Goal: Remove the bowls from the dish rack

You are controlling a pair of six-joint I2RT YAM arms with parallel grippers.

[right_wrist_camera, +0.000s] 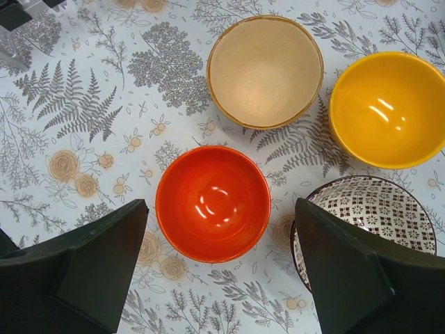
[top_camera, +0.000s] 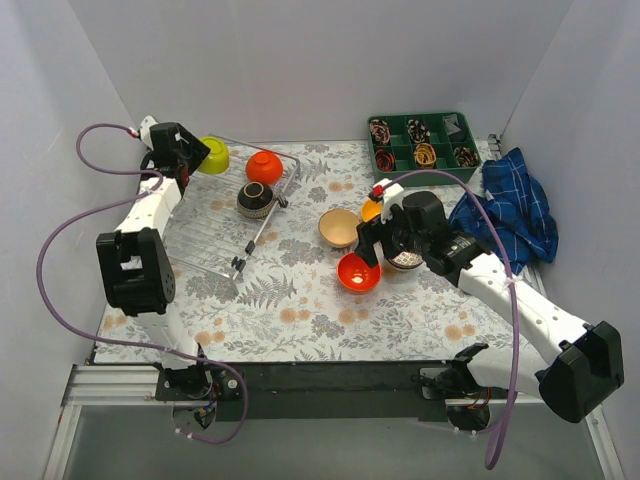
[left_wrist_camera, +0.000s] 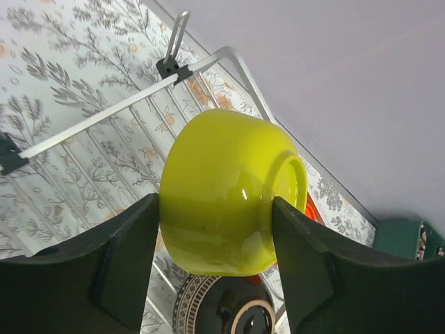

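My left gripper (top_camera: 197, 158) is shut on a lime green bowl (top_camera: 213, 155) and holds it on its side above the far left of the wire dish rack (top_camera: 225, 250); the bowl is in the middle of the left wrist view (left_wrist_camera: 229, 191). In the rack sit a red-orange bowl (top_camera: 264, 166) and a dark brown bowl (top_camera: 256, 199), both upside down. My right gripper (top_camera: 372, 252) is open above a red-orange bowl (right_wrist_camera: 213, 203) that stands on the table. Beside it stand a beige bowl (right_wrist_camera: 265, 71), a yellow-orange bowl (right_wrist_camera: 388, 108) and a grey-patterned bowl (right_wrist_camera: 379, 219).
A green compartment tray (top_camera: 425, 142) with small items stands at the back right. A blue cloth (top_camera: 512, 212) lies at the right edge. White walls enclose the floral table.
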